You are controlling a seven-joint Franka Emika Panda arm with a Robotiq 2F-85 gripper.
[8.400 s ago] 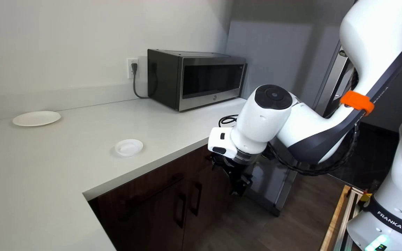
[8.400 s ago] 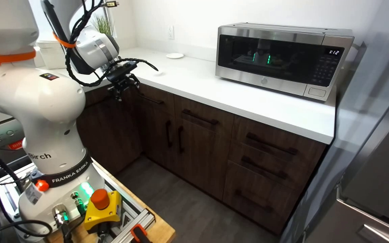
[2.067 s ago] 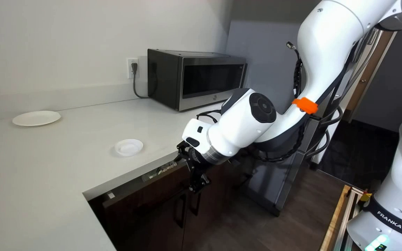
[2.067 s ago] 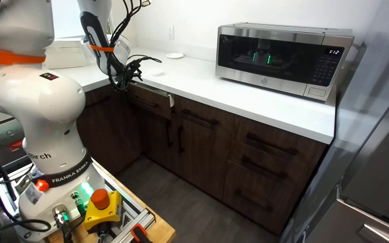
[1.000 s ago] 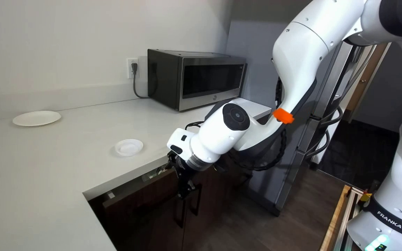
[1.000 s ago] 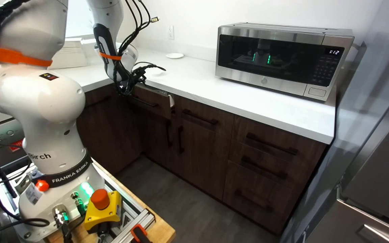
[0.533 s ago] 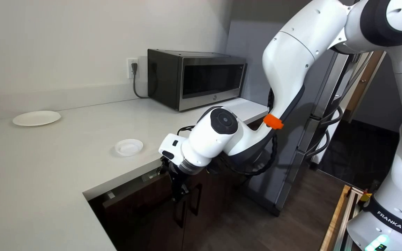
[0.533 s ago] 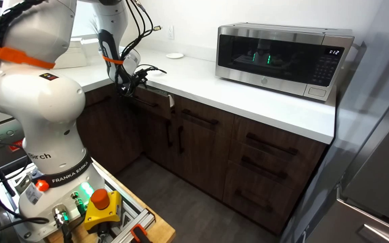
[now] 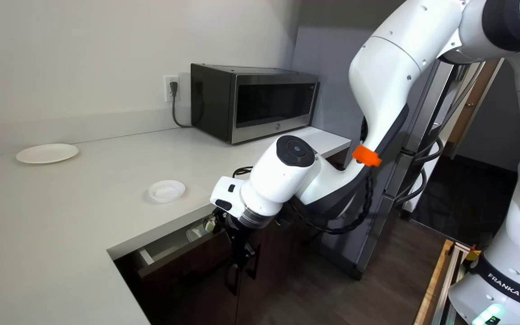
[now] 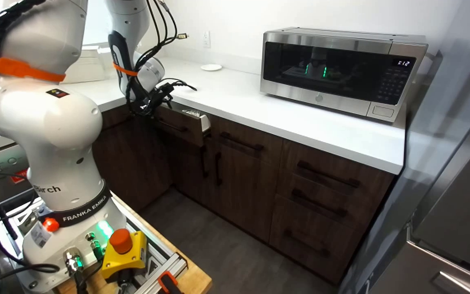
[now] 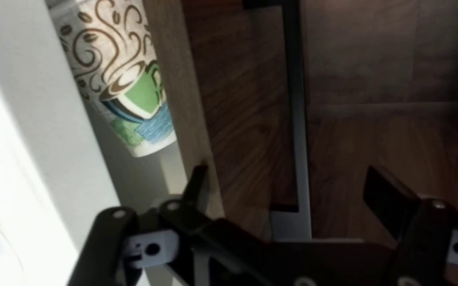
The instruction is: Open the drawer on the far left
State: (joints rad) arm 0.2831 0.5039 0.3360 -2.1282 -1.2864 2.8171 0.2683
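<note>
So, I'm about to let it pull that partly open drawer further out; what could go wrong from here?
Slipping: the tool stands open, with one finger at the top of the drawer front, so it might slide off rather than pull.
Cup damage: the coffee-print paper cup lies right behind that drawer front, near the finger, and could get nudged or dented.
Scraping: the countertop edge runs close by on the other side, so a sideways drift may knock it.

Bright countertop (image 9: 84,203) over dim cabinets (image 10: 244,188).
A window (image 10: 98,25) glows pale at upper left in an exterior view; the microwave door (image 10: 322,70) catches green reflections. The wrist view is washed out at left, murky at right.
</note>
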